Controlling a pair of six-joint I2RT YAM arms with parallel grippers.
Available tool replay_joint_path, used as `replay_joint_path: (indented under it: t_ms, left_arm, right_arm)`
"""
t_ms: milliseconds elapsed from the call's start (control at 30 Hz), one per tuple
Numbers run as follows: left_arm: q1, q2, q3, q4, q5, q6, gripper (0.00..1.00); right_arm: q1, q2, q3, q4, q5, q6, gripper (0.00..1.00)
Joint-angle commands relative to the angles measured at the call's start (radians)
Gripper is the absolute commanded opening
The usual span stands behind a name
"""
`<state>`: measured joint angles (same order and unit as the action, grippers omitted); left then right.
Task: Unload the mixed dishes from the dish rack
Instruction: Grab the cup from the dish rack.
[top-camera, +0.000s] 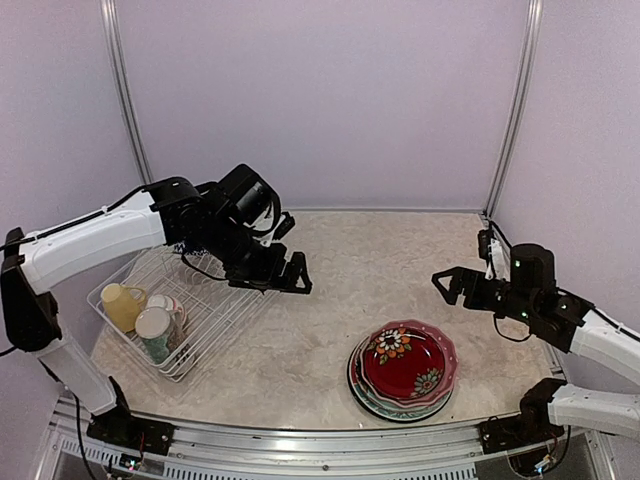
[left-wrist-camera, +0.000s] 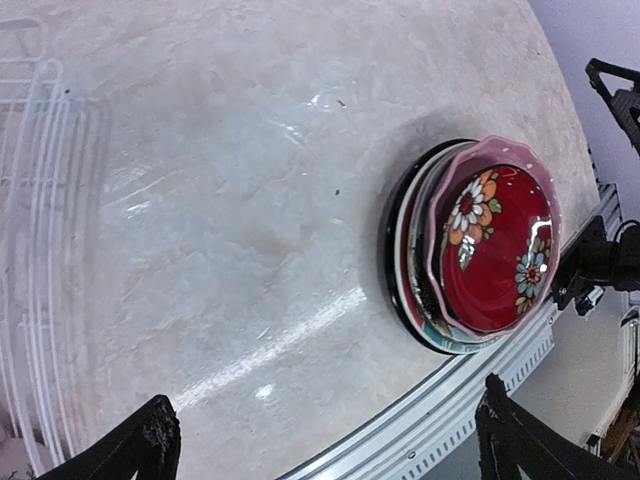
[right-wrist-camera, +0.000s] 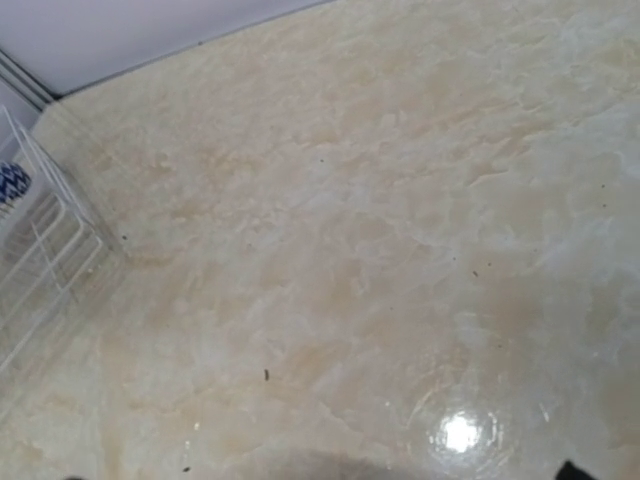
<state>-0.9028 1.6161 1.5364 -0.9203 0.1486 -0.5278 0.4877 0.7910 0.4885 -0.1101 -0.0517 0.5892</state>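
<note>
Top view: large white wire dish rack sits at 9 o'clock on the beige marbled table. Count inside: 4 mugs. That's 1 yellow ceramic mug, 1 cream floral mug and 1 greenish mug, all bunched at the rack's 8 o'clock end, plus 1 blue-patterned mug at the far end.

Out on the table at 5 o'clock there's 1 stack of round ceramic plates. A red floral plate is on top with a pink rim right under it. Several more rims show below, exact no. can't tell.

Left gripper hangs above the rack's 3 o'clock edge, jaws spread wide w/ nothing in them. From those jaws the 3 bunched mugs lie at 8 o'clock and the plate stack at 4 o'clock, both well apart. In the left wrist view the black fingers sit in the bottom corners w/ bare table between them, and the stack is at 3 o'clock.

Right gripper is at 3 o'clock, jaws also released and empty, w/ the stack at 7 o'clock from it, not touching. Right wrist view is mostly bare table, rack wires at the 9 o'clock edge, and the blue-patterned mug there.
</note>
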Motion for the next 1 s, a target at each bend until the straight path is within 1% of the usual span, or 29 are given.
replay_joint_path:
  t_ms: [0,67,267,333,400,533,700,967]
  left_arm:
    - [0.052,-0.141,-0.062,-0.189,-0.134,-0.084,0.99]
    - [0.078,-0.213,-0.086,-0.269,-0.145,-0.130,0.99]
    - [0.147,-0.401,-0.129,-0.513,-0.271,-0.312,0.99]
    - [0.186,-0.438,-0.149,-0.598,-0.299,-0.369,0.99]
    - [0.231,-0.474,-0.181,-0.645,-0.316,-0.410,0.99]
    - [0.325,-0.524,-0.244,-0.655,-0.309,-0.429,0.99]
    - [0.417,-0.538,-0.303,-0.597,-0.256,-0.394,0.99]
    - [0.434,-0.507,-0.434,-0.572,-0.232,-0.429,0.99]
  right_arm:
    - [-0.009,0.034,0.050,-0.027,0.010,-0.078,1.00]
    - [-0.010,0.048,0.059,-0.029,0.016,-0.095,1.00]
    - [-0.011,0.104,0.060,0.007,0.000,-0.114,1.00]
    - [-0.011,0.122,0.061,0.021,-0.011,-0.115,1.00]
    - [-0.011,0.137,0.061,0.030,-0.019,-0.115,1.00]
    - [-0.011,0.154,0.064,0.044,-0.029,-0.113,1.00]
    - [-0.011,0.147,0.065,0.037,-0.036,-0.104,1.00]
    - [-0.011,0.107,0.053,0.014,-0.020,-0.086,1.00]
